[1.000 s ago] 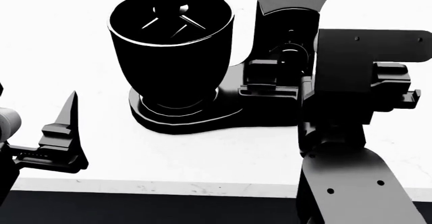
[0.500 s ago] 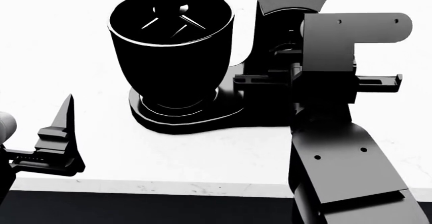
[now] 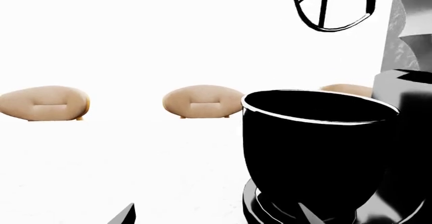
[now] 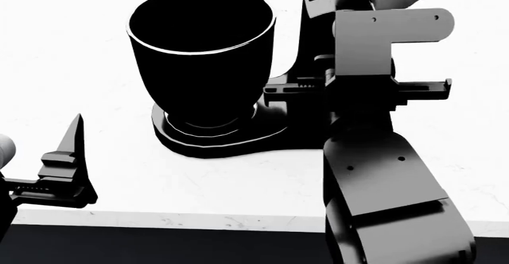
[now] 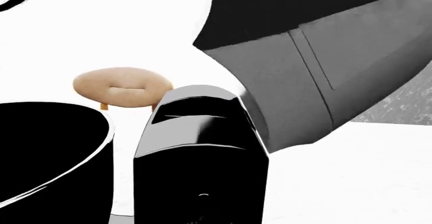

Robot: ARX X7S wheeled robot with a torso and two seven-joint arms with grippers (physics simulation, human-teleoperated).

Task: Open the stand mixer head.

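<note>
A white, faintly marbled countertop (image 4: 95, 67) with a pale front edge fills the head view; behind it in the left wrist view stand tan, rounded padded stools (image 3: 44, 103) against a blank white background.

The right arm (image 4: 390, 198), made of matte dark grey slabs with small bolt holes, reaches up the right side of the head view and covers most of the mixer's column (image 5: 199, 158), a glossy black block with a bevelled top.

The bowl (image 4: 201, 55) is a big glossy black tapered cup with a thin bright rim, seated on the mixer's rounded black base (image 4: 214, 139). Its mouth is uncovered.

The stand mixer head (image 5: 317, 82) is tilted up behind the column: a smooth grey rounded shell with a seam line, its underside black, slanting up away from the column top. A wire beater (image 3: 334, 4) hangs high above the bowl.

The right gripper (image 4: 358, 91), blocky and black, sits at the column beside the bowl; I cannot tell whether its jaws are apart or together.

The left gripper (image 4: 59, 168) hovers low near the counter's front edge, one pointed black finger visible, its jaw spacing unclear.
</note>
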